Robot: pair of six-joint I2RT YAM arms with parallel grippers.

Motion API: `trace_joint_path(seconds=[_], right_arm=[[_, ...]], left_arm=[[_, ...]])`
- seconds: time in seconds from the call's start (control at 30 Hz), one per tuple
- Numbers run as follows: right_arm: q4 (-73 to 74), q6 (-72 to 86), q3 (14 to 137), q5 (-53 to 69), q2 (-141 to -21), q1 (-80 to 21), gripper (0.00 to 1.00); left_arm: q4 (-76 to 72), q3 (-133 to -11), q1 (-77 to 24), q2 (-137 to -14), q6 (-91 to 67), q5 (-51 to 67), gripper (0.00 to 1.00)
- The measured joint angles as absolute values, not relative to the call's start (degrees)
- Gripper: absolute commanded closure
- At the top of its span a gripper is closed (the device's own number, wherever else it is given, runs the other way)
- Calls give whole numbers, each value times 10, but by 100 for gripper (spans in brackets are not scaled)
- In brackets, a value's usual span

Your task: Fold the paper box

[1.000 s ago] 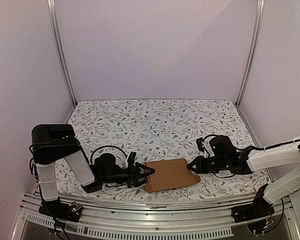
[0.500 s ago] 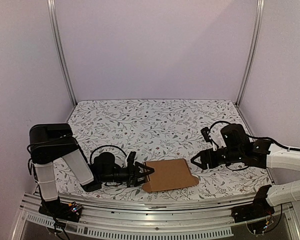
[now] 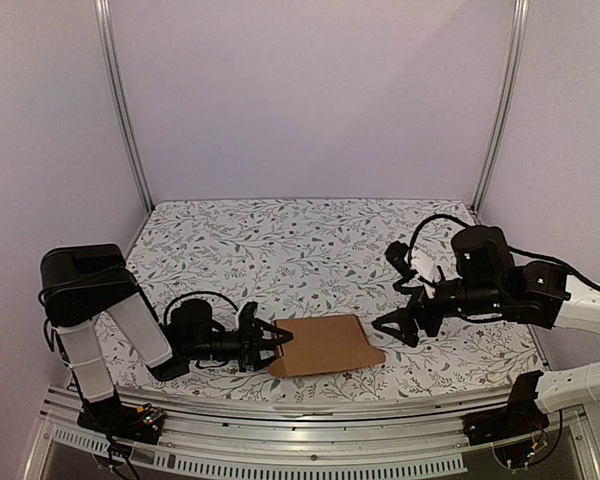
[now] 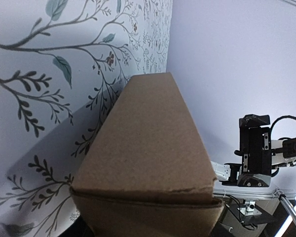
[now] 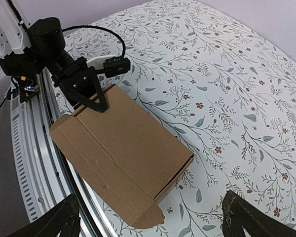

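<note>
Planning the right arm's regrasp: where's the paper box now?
Top view: the paper box lies flat near the front of the table, its left edge in the left gripper; the open right gripper hovers off its right side.

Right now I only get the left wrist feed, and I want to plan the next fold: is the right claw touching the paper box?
Observer: No. The right claw hangs open above the table, off the paper box's right end.
Operator: Does my left claw hold it?
Observer: Yes, the left claw pinches its left edge.
Operator: Any flap sticking out?
Observer: One narrow flap lies flat along its near long edge.
</note>
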State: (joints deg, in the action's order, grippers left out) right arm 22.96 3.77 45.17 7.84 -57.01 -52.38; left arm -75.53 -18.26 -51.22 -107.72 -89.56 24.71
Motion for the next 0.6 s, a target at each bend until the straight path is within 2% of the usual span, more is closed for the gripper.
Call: trace_joint_path(seconds=[0.3, 0.6], right_arm=[[270, -124, 489, 17, -565, -567, 1], [289, -223, 511, -48, -564, -599, 1]], left_arm=[[-671, -177, -505, -962, -902, 267, 100], [-436, -208, -485, -778, -854, 255, 100]])
